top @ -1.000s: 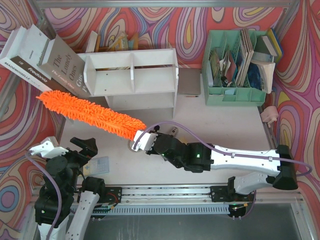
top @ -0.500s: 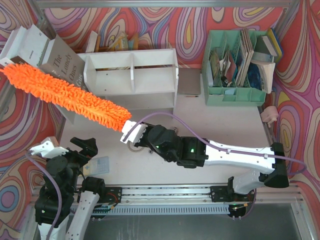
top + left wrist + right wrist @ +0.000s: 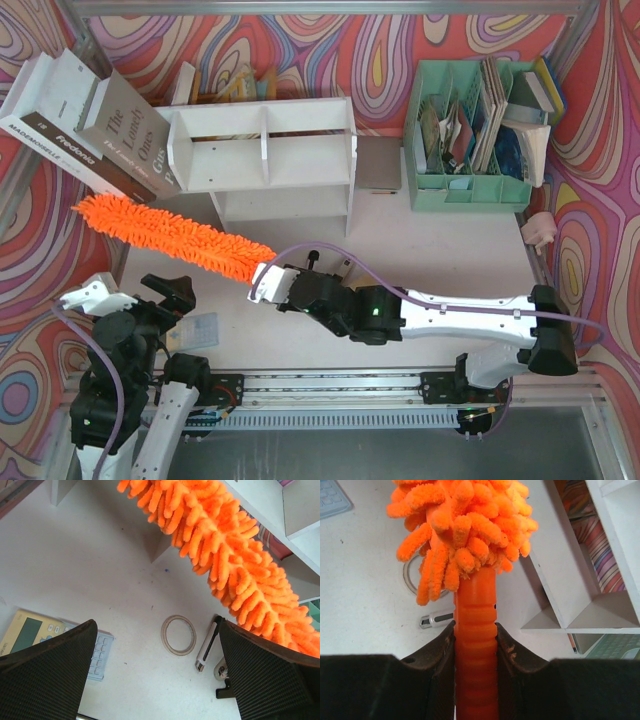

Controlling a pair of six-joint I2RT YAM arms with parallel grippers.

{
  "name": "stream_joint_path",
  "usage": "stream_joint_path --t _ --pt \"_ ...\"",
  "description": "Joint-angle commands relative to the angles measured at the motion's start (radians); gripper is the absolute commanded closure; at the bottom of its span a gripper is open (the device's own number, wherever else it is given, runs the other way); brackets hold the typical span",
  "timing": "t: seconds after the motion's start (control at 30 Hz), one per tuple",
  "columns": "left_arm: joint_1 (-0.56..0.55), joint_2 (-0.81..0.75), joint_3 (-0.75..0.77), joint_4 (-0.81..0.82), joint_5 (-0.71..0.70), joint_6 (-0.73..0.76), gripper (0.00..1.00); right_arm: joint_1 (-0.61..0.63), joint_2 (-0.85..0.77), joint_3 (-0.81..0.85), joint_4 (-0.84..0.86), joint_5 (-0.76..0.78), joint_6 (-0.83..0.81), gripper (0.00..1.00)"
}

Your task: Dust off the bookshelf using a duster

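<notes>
The duster [image 3: 175, 237] is a long fluffy orange brush held well above the table, in front of and to the left of the white bookshelf [image 3: 265, 150]. It slants from the far left down to my right gripper [image 3: 265, 283]. That gripper is shut on the ribbed orange handle [image 3: 475, 625], with the shaggy head [image 3: 465, 525] pointing away from it and the bookshelf [image 3: 615, 555] to its right. My left gripper [image 3: 165, 300] rests at the near left corner. Its jaws [image 3: 157, 630] stand wide open with nothing between them, and the duster [image 3: 235, 565] crosses above.
Large books [image 3: 90, 120] lean against the shelf's left side. A mint-green organizer [image 3: 470, 130] full of papers stands at the far right. A calculator [image 3: 200, 328], a pale ring [image 3: 178, 635] and a small white tool [image 3: 206, 647] lie on the near table.
The duster swung up and out to the far left over the books, then came back down lower in front of the shelf. The left arm has not moved.
</notes>
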Motion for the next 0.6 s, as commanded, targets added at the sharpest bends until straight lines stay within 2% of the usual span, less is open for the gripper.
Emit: stream_joint_path --t 0.0,0.23,0.57 --pt "0.006 0.011 -0.009 0.025 0.007 0.014 0.02 0.007 -0.001 0.132 0.068 0.036 0.023 1.0" --pt "0.006 0.001 -0.013 0.03 0.009 0.014 0.02 0.034 0.03 0.225 0.087 0.037 -0.031 1.0" --pt "0.007 0.022 -0.012 0.031 0.018 0.016 0.02 0.033 -0.076 0.063 0.057 0.117 -0.007 1.0"
